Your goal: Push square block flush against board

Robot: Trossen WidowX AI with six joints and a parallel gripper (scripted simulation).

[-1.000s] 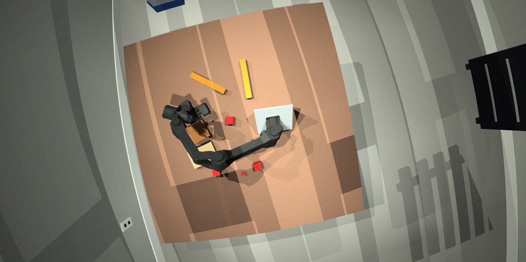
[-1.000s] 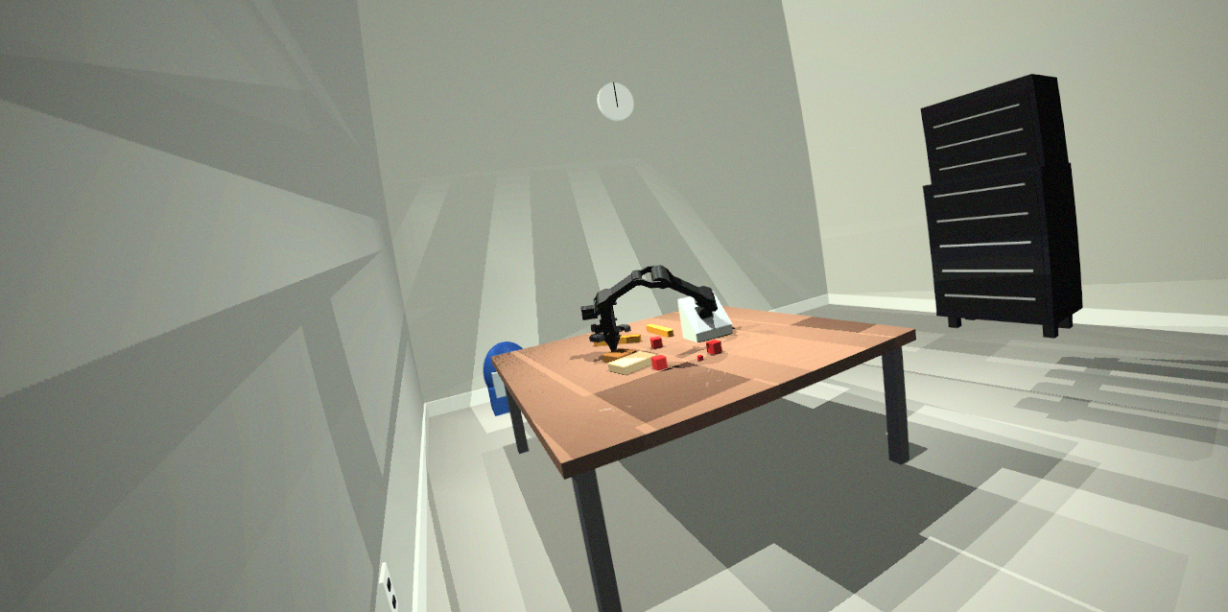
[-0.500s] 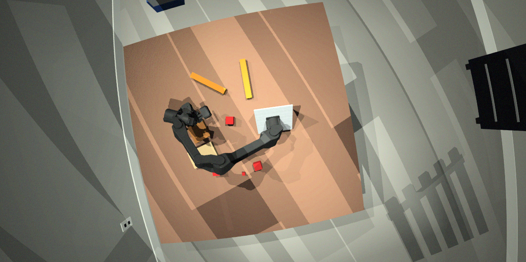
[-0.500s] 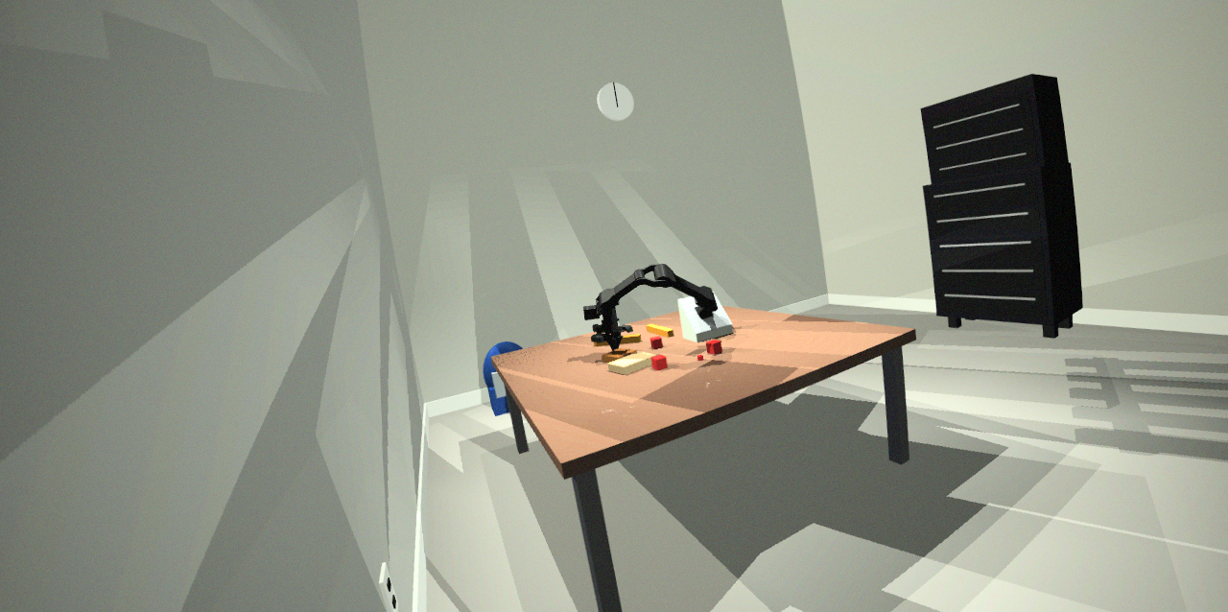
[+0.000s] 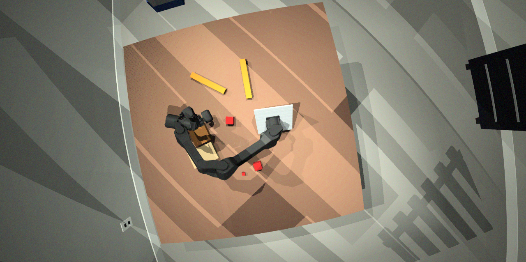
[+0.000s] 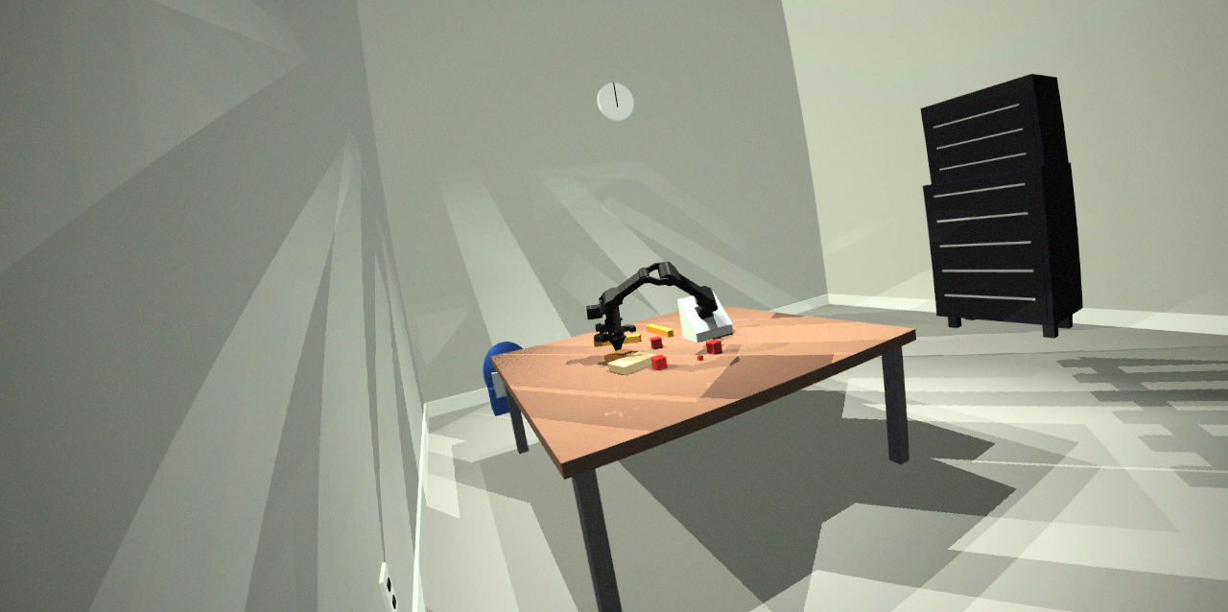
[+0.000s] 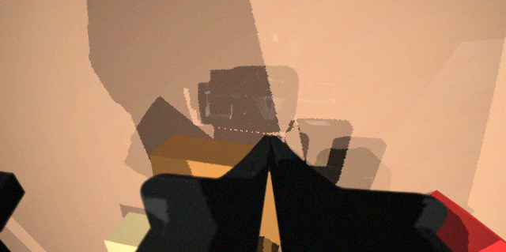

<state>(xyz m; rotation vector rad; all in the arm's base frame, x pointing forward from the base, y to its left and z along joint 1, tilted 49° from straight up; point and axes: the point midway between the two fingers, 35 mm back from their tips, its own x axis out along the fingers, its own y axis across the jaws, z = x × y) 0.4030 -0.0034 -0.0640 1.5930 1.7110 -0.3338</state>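
The square block (image 5: 201, 135) (image 6: 620, 356) (image 7: 170, 163), flat-topped and orange-brown, lies on the wood-toned table (image 5: 294, 194) (image 6: 729, 393), beside the cream, slab-shaped board (image 5: 208, 151) (image 6: 630, 364) (image 7: 126, 231); whether their sides touch, I cannot tell. The dark gripper (image 6: 618, 345) (image 7: 269, 141) points down near the block, its tapered fingertips pressed together with nothing pinched. Farther out are a red cube (image 5: 229, 120) (image 6: 655, 342), two slim yellow bars and a white wedge-shaped stand (image 5: 273, 110) (image 6: 694, 323) under the arm's base.
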